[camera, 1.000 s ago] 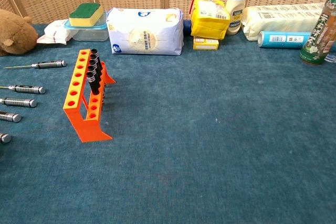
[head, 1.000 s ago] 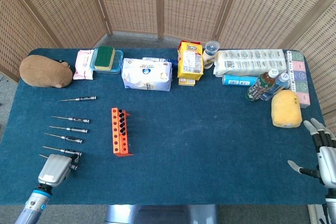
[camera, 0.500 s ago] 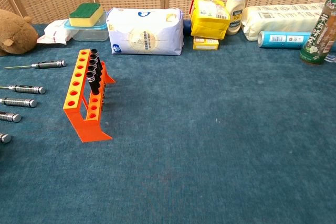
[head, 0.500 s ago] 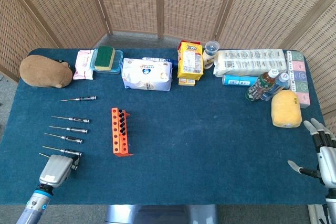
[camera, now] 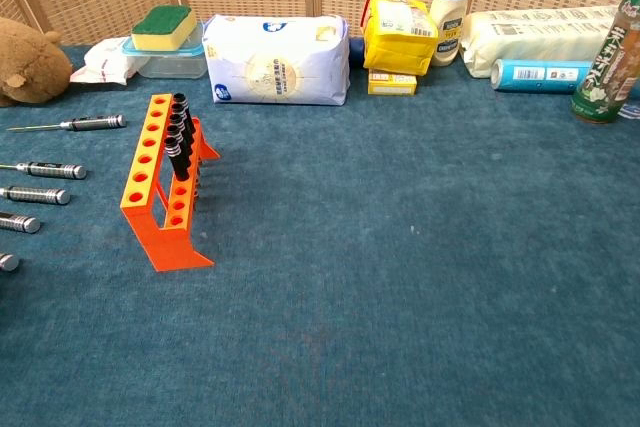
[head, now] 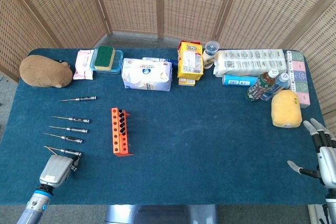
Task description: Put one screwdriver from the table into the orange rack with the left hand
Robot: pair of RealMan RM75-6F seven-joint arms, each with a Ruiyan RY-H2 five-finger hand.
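Note:
The orange rack (head: 116,132) (camera: 146,183) stands left of centre, with several black handles (camera: 178,139) in its far holes. Left of it several screwdrivers lie in a column, from the farthest one (head: 79,98) (camera: 88,123) to the nearest one (head: 68,152). My left hand (head: 55,169) sits at the front-left edge, just in front of that nearest screwdriver. Its back faces the camera and its fingers are tucked under, so any hold is hidden. The chest view does not show it. My right hand (head: 323,153) is held raised at the front-right edge with fingers spread and nothing in it.
Along the back edge stand a brown plush (head: 44,71), a sponge on a box (head: 106,59), a white pack (head: 147,73), a yellow bag (head: 190,60) and bottles (head: 265,85). A yellow plush (head: 286,108) lies at the right.
My left hand has stayed in the same place. The thin tip that showed beside its left side is still visible. The right hand and the rack have not moved.

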